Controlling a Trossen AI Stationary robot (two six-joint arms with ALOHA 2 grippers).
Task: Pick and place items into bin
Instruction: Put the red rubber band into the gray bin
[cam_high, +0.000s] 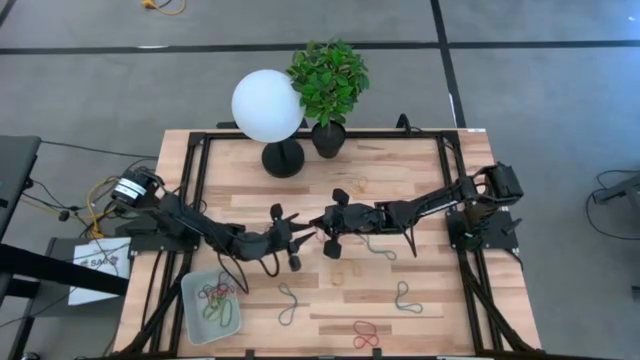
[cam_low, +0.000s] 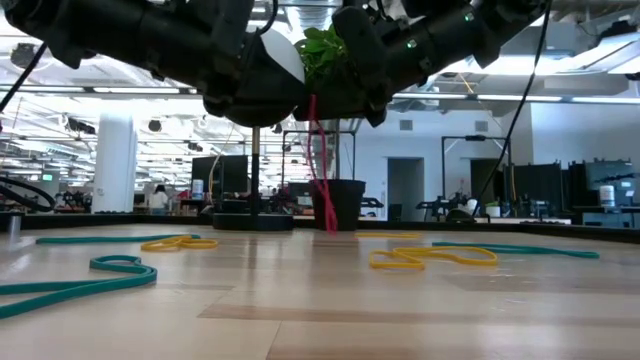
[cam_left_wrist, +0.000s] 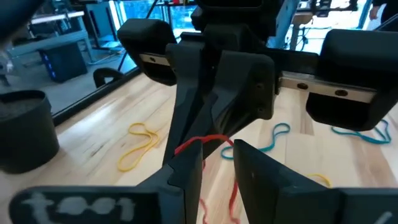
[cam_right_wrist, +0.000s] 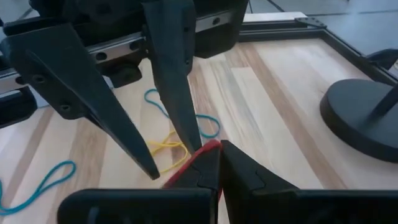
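Both grippers meet above the middle of the table. My right gripper (cam_high: 322, 234) (cam_right_wrist: 217, 158) is shut on a red rubber band (cam_low: 318, 150), which dangles below it. My left gripper (cam_high: 308, 238) (cam_left_wrist: 217, 158) faces it from the table's left, open. Its two fingers stand on the same side of the right gripper's tips. The bin (cam_high: 188, 298), a pale tray at the near left, holds several bands. More bands lie flat on the wood: green ones (cam_high: 290, 300) (cam_high: 405, 298), a red one (cam_high: 365, 335) and yellow ones (cam_low: 430, 257). My right gripper pinches the red band's upper bend (cam_right_wrist: 189, 165) between its two fingertips. It comes from the table's right, slanting a little downward. The rest of the loop hangs slack below the fingers, clear of the table. My left gripper has one fingertip (cam_right_wrist: 189, 140) right beside the band; whether it touches, I cannot tell.
A white globe lamp (cam_high: 267, 105) on a black foot (cam_high: 283, 158) and a potted plant (cam_high: 328, 80) stand at the far edge. A black frame (cam_high: 200, 180) runs along the table's sides. Bare wood lies between the loose bands at the near side.
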